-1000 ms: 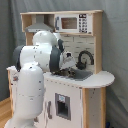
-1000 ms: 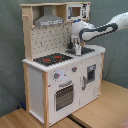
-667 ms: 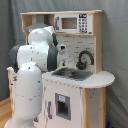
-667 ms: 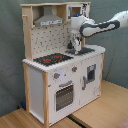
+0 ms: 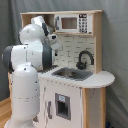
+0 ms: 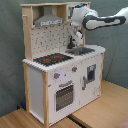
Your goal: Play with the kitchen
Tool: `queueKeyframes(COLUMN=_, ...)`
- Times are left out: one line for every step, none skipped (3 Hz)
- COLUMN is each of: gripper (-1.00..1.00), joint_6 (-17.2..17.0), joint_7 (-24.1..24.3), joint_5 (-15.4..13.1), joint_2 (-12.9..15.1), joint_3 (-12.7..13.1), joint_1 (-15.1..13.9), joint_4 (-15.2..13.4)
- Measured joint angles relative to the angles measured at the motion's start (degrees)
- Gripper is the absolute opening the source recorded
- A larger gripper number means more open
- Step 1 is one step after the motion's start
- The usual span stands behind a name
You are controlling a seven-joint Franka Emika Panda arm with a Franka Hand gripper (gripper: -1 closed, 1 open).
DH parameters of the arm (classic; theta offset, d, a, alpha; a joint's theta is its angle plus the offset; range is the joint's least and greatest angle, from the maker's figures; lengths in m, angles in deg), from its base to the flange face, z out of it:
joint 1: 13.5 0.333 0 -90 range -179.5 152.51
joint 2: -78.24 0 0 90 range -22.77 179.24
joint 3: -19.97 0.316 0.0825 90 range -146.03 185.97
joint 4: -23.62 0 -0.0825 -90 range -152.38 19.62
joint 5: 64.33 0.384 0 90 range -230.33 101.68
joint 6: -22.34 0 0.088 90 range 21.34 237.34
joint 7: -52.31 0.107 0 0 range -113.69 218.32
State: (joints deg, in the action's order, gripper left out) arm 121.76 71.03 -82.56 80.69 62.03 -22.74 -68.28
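Grey backdrop, wooden floor. Play kitchen (image 6: 60, 75); gripper (image 6: 78, 38) above sink (image 6: 80, 50), away from faucet (image 5: 84, 58). Fingers open.

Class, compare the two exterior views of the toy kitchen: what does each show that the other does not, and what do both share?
Only the first exterior view shows the microwave and the black faucet clearly. Only the second exterior view shows the stovetop, the oven door and the grey hood. Both exterior views show the kitchen, its sink and the arm.
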Motion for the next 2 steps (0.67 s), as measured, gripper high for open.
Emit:
queueKeyframes(gripper=1.0, joint_6=-2.64, joint_7=-3.54, joint_5=-2.02, joint_2=-3.4, joint_3=0.52, joint_1=0.17, joint_4=-0.06)
queueKeyframes(gripper=1.0, joint_6=-5.8, joint_7=-4.18, joint_5=-5.91, joint_2=-5.58, joint_3=2.97, joint_1=0.51, joint_4=-0.7)
